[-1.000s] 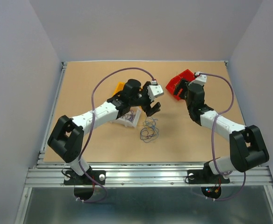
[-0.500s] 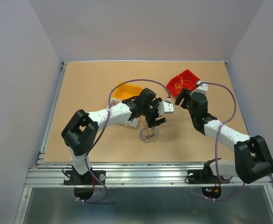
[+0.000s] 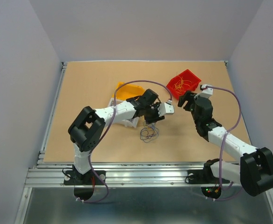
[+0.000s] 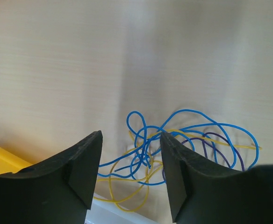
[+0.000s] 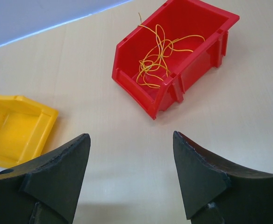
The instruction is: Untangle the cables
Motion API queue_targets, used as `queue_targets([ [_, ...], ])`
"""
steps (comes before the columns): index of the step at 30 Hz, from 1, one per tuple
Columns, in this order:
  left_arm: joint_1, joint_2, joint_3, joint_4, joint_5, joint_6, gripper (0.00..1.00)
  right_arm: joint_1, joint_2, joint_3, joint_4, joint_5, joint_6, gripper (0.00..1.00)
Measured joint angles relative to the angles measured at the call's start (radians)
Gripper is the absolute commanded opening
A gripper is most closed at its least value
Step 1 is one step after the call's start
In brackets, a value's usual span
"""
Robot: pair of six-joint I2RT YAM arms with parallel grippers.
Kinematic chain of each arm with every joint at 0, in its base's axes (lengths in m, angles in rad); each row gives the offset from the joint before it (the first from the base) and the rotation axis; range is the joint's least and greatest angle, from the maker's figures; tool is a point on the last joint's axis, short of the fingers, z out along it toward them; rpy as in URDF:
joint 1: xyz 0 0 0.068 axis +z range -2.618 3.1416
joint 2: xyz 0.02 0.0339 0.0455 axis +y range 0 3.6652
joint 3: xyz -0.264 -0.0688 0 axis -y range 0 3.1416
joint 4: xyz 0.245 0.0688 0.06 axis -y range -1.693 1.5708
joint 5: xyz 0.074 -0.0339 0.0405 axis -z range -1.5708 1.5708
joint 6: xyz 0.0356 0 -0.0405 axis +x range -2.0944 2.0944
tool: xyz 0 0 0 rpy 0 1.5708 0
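Top external view: a tangle of thin blue, yellow and purple wires point(image 3: 149, 134) lies loose on the tan wooden counter point(image 3: 89, 84), a little to the 6 o'clock side of its centre. The left pincer point(image 3: 154, 120) hangs just at the 12 o'clock edge of that tangle, tilted down toward it. A yellow plastic bin point(image 3: 127, 91) sits at 10 o'clock from this pincer. A white plastic tray point(image 3: 132, 123) shows partly under the left arm, at 9 o'clock from the tangle. The right pincer point(image 3: 185, 99) hovers well apart from the tangle, at 2 o'clock from it. A red plastic bin point(image 3: 192, 74) stands at 12 o'clock from the right pincer, near it, with a bunch of orange-yellow strands point(image 3: 179, 85) inside.

Left wrist view: the left pincer point(image 4: 129, 158) is closing, its two black fingers point(image 4: 80, 172) standing apart. The tangle point(image 4: 146, 140) lies flat on the counter in and beyond the gap, its blue loops between the two tips and spreading toward 3 o'clock. Whether the tips touch any wire I cannot tell.

Right wrist view: the right pincer point(image 5: 132, 172) is released and holds nothing, with bare counter between its fingers. The red bin point(image 5: 127, 60) lies at 12 o'clock, the orange-yellow strands point(image 5: 157, 51) coiled on its floor. The yellow bin point(image 5: 15, 126) sits at 9 o'clock.
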Motion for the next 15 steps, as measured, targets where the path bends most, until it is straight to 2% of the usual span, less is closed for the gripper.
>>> queue_targets([
  [1,0.0,0.018,0.013,-0.012,-0.004,-0.001,0.39,0.0,-0.003,-0.001,0.003,0.001,0.0,0.76],
  [2,0.0,0.032,0.024,-0.019,-0.008,0.003,0.21,0.0,-0.006,-0.003,0.005,0.003,0.0,0.76],
  [4,0.0,0.054,0.039,-0.036,-0.015,0.01,0.0,0.0,-0.011,-0.01,0.008,0.005,0.0,0.75],
  [11,0.0,0.066,0.045,-0.047,-0.015,0.0,0.0,0.0,-0.026,-0.017,0.018,-0.009,-0.008,0.75],
  [15,0.006,-0.002,0.006,-0.004,-0.009,-0.031,0.0,0.0,-0.048,-0.037,0.044,-0.066,-0.026,0.75],
])
